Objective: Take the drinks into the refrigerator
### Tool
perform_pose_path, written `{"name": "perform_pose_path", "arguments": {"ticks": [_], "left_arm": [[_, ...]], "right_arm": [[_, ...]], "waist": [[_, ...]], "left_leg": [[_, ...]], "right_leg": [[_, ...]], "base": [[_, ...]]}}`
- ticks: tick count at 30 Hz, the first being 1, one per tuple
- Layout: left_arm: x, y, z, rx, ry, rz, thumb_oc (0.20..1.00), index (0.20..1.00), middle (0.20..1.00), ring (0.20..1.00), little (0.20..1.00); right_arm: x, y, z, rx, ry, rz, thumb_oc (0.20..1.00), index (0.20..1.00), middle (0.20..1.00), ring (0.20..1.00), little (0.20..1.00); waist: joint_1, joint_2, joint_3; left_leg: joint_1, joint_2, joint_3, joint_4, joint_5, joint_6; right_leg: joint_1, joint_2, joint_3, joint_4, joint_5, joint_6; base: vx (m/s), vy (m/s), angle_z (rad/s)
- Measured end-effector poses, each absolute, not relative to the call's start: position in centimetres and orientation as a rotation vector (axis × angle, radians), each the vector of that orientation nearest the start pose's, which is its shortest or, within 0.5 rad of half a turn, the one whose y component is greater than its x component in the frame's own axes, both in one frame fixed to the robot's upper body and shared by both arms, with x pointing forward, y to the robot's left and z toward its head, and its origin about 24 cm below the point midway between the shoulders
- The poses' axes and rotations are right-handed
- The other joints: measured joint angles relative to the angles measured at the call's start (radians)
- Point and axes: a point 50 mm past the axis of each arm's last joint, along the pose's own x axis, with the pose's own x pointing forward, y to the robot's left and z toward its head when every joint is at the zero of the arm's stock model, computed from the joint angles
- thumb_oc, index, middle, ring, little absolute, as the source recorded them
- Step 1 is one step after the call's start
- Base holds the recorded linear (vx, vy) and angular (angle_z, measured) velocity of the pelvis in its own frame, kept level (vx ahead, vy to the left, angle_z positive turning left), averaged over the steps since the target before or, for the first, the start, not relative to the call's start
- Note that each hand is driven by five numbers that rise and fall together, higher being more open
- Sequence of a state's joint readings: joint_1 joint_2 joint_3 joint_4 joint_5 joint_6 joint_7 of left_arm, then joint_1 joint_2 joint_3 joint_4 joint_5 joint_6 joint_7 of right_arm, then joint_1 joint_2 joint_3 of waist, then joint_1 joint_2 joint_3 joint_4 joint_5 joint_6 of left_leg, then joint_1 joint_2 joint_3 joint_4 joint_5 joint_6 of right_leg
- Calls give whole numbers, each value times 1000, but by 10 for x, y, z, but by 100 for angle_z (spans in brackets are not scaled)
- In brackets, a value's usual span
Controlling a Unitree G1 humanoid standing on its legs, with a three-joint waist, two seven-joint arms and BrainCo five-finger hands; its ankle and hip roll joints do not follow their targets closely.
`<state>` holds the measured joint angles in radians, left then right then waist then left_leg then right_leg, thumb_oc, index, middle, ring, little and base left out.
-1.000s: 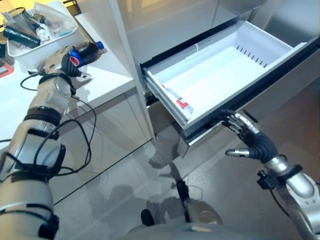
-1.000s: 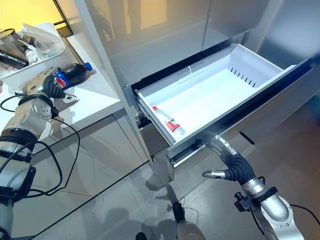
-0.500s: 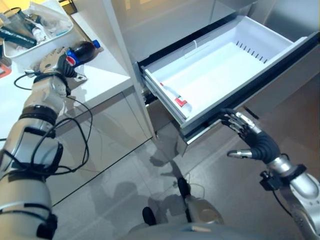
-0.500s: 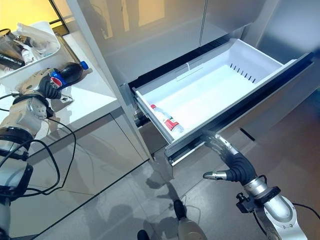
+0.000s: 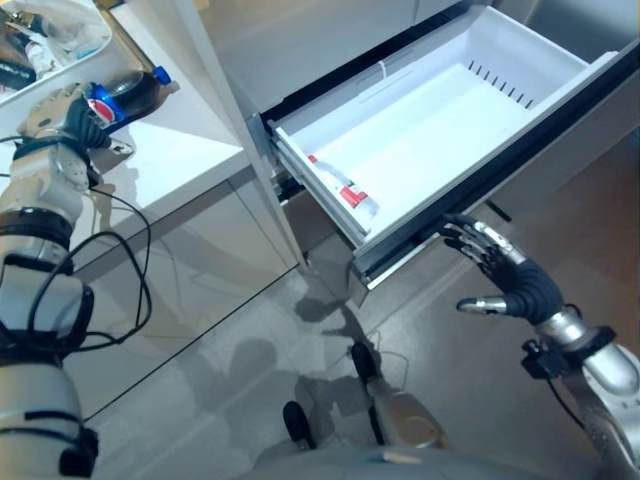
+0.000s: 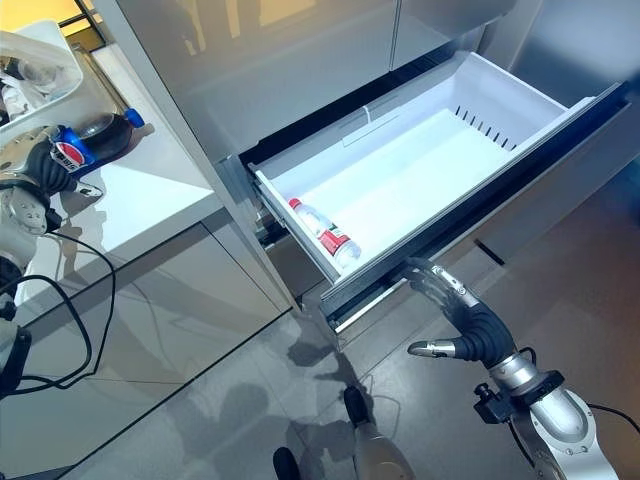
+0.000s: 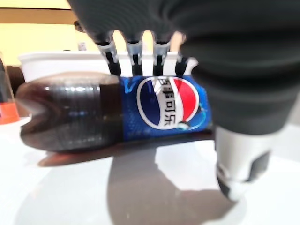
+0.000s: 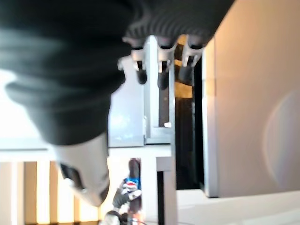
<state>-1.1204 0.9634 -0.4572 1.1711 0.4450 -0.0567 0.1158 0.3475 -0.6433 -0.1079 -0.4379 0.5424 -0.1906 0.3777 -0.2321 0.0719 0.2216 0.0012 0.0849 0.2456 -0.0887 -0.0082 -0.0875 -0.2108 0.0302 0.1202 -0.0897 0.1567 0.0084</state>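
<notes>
Closest to me, the right robot hand [image 5: 505,283] hangs just below the front edge of the pulled-out refrigerator drawer [image 5: 520,150], its fingers [image 6: 440,285] loosely spread and reaching up toward the dark underside of the drawer front, thumb sticking out to the side. From here I can't quite tell whether the fingertips touch the drawer or stop just short of it; nothing is held in that hand.

The drawer itself is a white tub, drawn well out of the grey refrigerator [image 6: 300,70]. Inside it, at the end nearest the counter, a small clear bottle [image 6: 325,235] with a red label lies on its side against the tub's wall. The other part of the tub is bare white plastic.

Farther off, to the robot's left, a white counter [image 5: 175,160] stands beside the refrigerator. A cola bottle [image 7: 117,115] lies on its side on it, dark drink inside, blue label, blue cap pointing toward the refrigerator. The left robot hand [image 5: 70,110] is down over the bottle, its fingers [image 7: 133,54] spread over the top of the labelled middle and the thumb coming round the near side, but the bottle is not gripped while it rests on the counter.

Behind that, at the far corner, a white tray [image 6: 45,60] holds some jumbled items.
</notes>
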Motion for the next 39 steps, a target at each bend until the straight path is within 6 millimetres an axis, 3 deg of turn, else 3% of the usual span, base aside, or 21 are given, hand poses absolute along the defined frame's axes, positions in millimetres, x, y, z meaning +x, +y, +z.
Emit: {"name": "perform_pose_path", "arguments": {"ticks": [7, 9, 10, 11, 12, 14, 15, 27, 28, 29, 30, 39], "left_arm": [[356, 373, 249, 1375, 143, 480, 1000, 1000, 1000, 1000, 1000], [357, 373, 248, 1362, 146, 467, 689, 689, 689, 689, 689], [357, 372, 248, 1362, 146, 463, 680, 680, 680, 680, 680], [357, 373, 248, 1357, 143, 465, 592, 592, 592, 592, 592], [356, 373, 249, 1353, 141, 470, 438, 438, 438, 438, 438], [355, 374, 252, 1341, 131, 478, 316, 316, 316, 316, 316], [356, 373, 254, 1342, 122, 479, 200, 200, 200, 200, 200], [350, 379, 255, 1334, 133, 458, 200, 200, 200, 200, 200], [351, 379, 255, 1334, 135, 454, 282, 282, 282, 282, 282], [350, 379, 254, 1334, 138, 451, 470, 470, 470, 470, 470], [350, 379, 253, 1331, 142, 452, 1000, 1000, 1000, 1000, 1000], [348, 380, 245, 1327, 153, 438, 1000, 1000, 1000, 1000, 1000]], "right_arm": [[180, -224, 123, -159, -238, 480, 1000, 1000, 1000, 1000, 1000], [180, -225, 123, -162, -238, 483, 1000, 1000, 1000, 1000, 1000], [180, -225, 123, -162, -236, 485, 1000, 1000, 1000, 1000, 1000], [180, -225, 123, -162, -232, 485, 1000, 1000, 1000, 1000, 1000], [180, -225, 122, -162, -230, 486, 1000, 1000, 1000, 1000, 1000], [180, -225, 122, -161, -224, 485, 1000, 1000, 1000, 1000, 1000], [180, -225, 122, -162, -225, 485, 1000, 1000, 1000, 1000, 1000], [178, -226, 120, -160, -209, 482, 1000, 1000, 1000, 1000, 1000], [178, -226, 120, -160, -210, 483, 1000, 1000, 1000, 1000, 1000], [178, -226, 120, -160, -210, 483, 1000, 1000, 1000, 1000, 1000], [178, -226, 120, -160, -210, 484, 1000, 1000, 1000, 1000, 1000], [177, -226, 119, -162, -204, 498, 1000, 1000, 1000, 1000, 1000]], "waist": [[-1, 0, 1], [-1, 0, 1], [-1, 0, 1], [0, 0, 1], [1, 0, 1], [0, 0, 1], [0, 0, 1], [0, 1, -1], [0, 2, -1], [0, 2, -1], [0, 2, -2], [2, 11, -17]], "left_leg": [[0, -1, 1, 0, -2, -2], [4, 0, 1, 0, -2, -2], [6, 0, 1, 0, -2, -2], [9, 0, 0, 0, -2, -2], [10, 0, 0, 0, -2, -2], [15, 0, 0, 0, -2, -2], [20, 0, 0, 0, -2, -2], [24, 0, -3, 0, -1, -4], [24, 1, -4, 0, 0, -4], [25, 1, -5, 0, 0, -5], [26, 1, -5, 0, 0, -5], [38, 1, -8, 0, 2, -7]], "right_leg": [[-1, 0, 3, 0, 4, 1], [3, 0, 4, 0, 4, 1], [5, 1, 4, 0, 4, 1], [8, 0, 3, 0, 4, 1], [9, 0, 3, 0, 4, 1], [16, 0, 3, -1, 4, 1], [20, 0, 3, -1, 4, 1], [24, -1, 0, -1, 5, 0], [25, -1, -1, -1, 5, 0], [26, -1, -2, -1, 5, 0], [28, -1, -2, -1, 5, 0], [42, -2, -5, -1, 5, -1]], "base": [[0, 0, 0], [0, 0, 0], [0, 0, 0], [0, 0, 0], [0, 0, 0], [0, 0, 0], [0, 0, 0], [0, 0, 0], [0, 0, 0], [0, 0, 0], [0, 0, 0], [-15, -2, 1]]}}
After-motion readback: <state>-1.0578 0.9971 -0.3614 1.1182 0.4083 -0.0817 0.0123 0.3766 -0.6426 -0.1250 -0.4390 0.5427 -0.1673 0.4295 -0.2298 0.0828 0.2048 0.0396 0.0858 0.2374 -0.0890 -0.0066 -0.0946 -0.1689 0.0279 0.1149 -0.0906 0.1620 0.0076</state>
